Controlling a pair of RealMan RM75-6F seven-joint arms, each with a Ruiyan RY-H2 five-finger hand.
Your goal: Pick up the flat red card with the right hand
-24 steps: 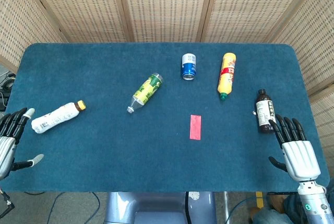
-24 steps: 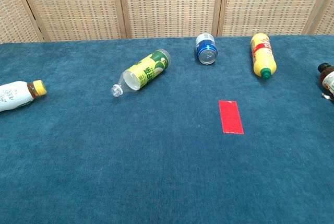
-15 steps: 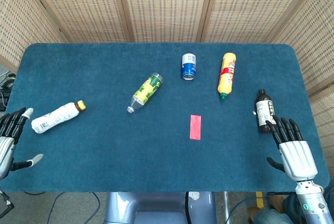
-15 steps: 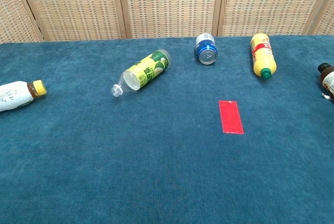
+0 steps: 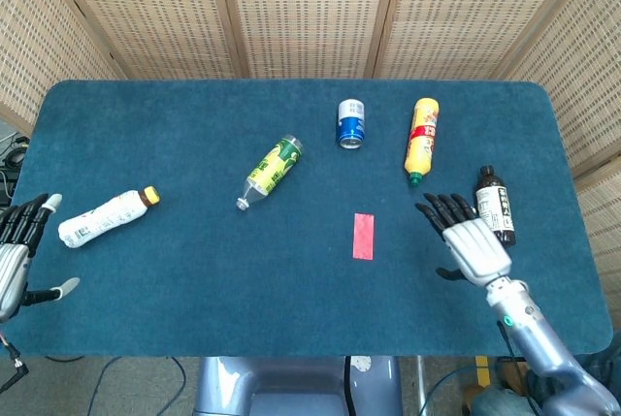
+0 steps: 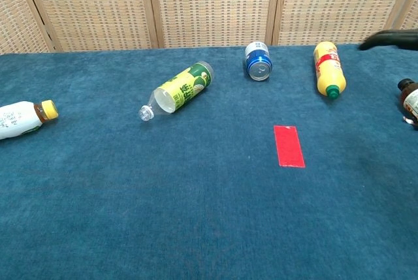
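Observation:
The flat red card [image 5: 363, 236] lies on the blue table cloth, right of centre; in the chest view the card [image 6: 289, 145] sits mid-right. My right hand [image 5: 468, 238] hovers to the right of it, fingers spread, holding nothing, a hand's width away from the card. In the chest view only dark fingertips [image 6: 390, 37] show at the upper right edge. My left hand [image 5: 17, 251] stays open at the table's left edge, apart from everything.
A dark brown bottle [image 5: 497, 205] lies just right of my right hand. A yellow bottle [image 5: 421, 139] and a blue can [image 5: 350, 123] lie behind the card. A green-labelled clear bottle [image 5: 272, 171] lies centre-left, a white bottle [image 5: 105, 216] at the left.
My right hand has moved left and forward from the table's right front corner toward the card, passing the dark bottle. Its fingertips now enter the chest view. The left hand barely shifted.

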